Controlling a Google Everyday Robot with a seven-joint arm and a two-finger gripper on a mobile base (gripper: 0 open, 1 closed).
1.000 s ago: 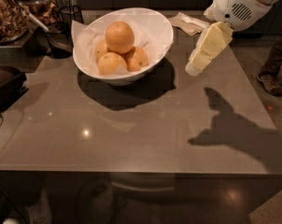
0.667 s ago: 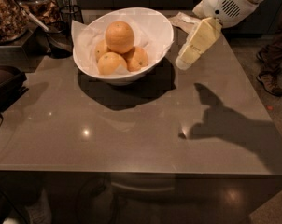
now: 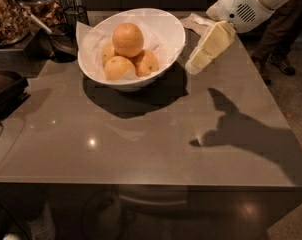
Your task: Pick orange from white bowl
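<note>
The orange (image 3: pixel 127 39), large, round and pale orange, sits on top of three smaller yellower oranges in the white bowl (image 3: pixel 167 32), which is lined with crumpled white paper and stands at the back middle of the grey table. My gripper (image 3: pixel 194 66) hangs above the table just right of the bowl's rim, its cream fingers pointing down and left. It is apart from the orange and holds nothing.
A crumpled white paper (image 3: pixel 196 21) lies behind the gripper. Jars and a dark utensil stand (image 3: pixel 66 29) crowd the back left. A dark object (image 3: pixel 6 86) sits at the left edge. A person's legs (image 3: pixel 276 44) stand beyond the right edge.
My gripper has moved left, closer to the bowl's right rim. The oranges and bowl have not moved.
</note>
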